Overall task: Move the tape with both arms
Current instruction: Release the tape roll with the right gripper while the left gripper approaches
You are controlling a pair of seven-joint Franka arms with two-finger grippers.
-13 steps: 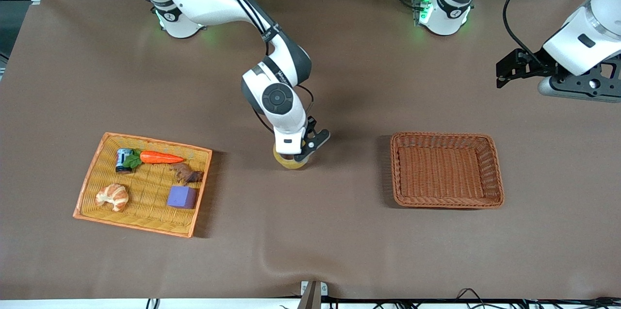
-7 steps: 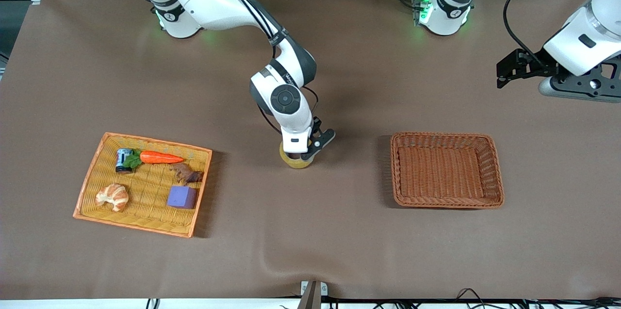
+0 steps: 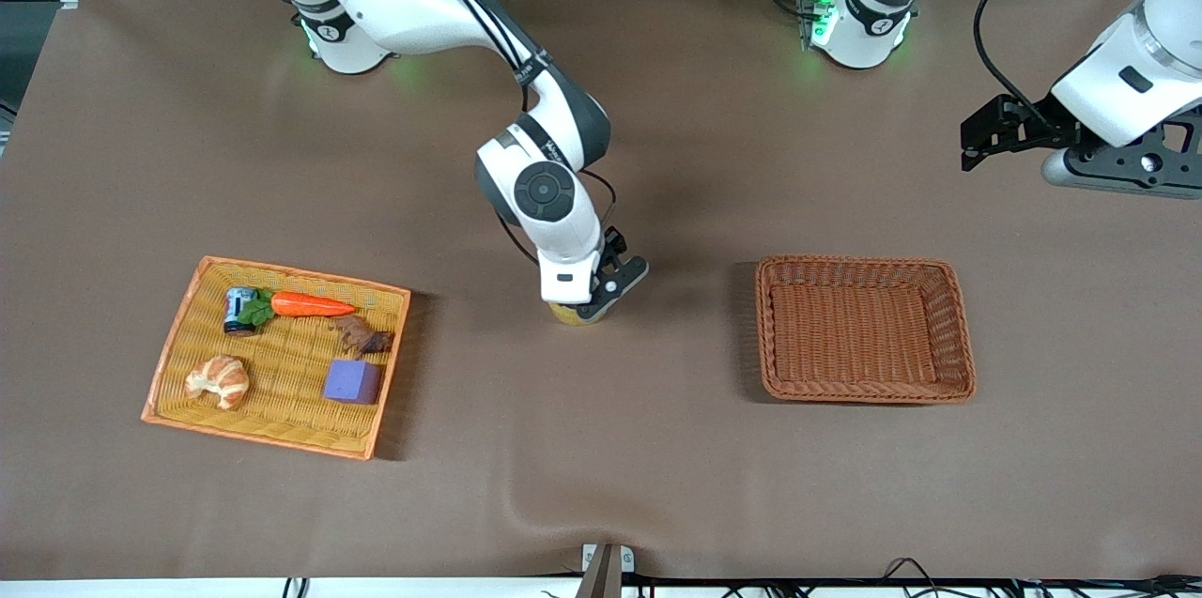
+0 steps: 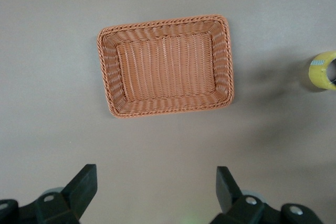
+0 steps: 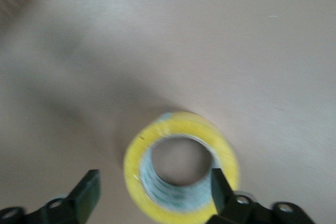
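Observation:
The tape (image 3: pixel 577 315) lies flat on the brown table midway between the two baskets, mostly hidden under the right arm's hand in the front view. In the right wrist view the tape (image 5: pixel 137 167) shows as a yellow ring with a wide hole. My right gripper (image 3: pixel 590 301) hangs just over it, open. One finger stands outside the ring and the other (image 5: pixel 221 188) is over its rim, and neither presses on it. My left gripper (image 3: pixel 977 144) waits high, open and empty, over the left arm's end of the table. The tape (image 4: pixel 323 71) sits at the edge of the left wrist view.
An empty brown wicker basket (image 3: pixel 956 335) stands toward the left arm's end. An orange tray (image 3: pixel 178 346) toward the right arm's end holds a carrot (image 3: pixel 312 304), a croissant (image 3: pixel 218 379), a purple cube (image 3: pixel 353 381) and a small can (image 3: pixel 238 310).
My right gripper, shut on the tape a few seconds ago, has carried it a little toward the left arm's end and opened. The tape now rests free on the table. The left arm has not moved.

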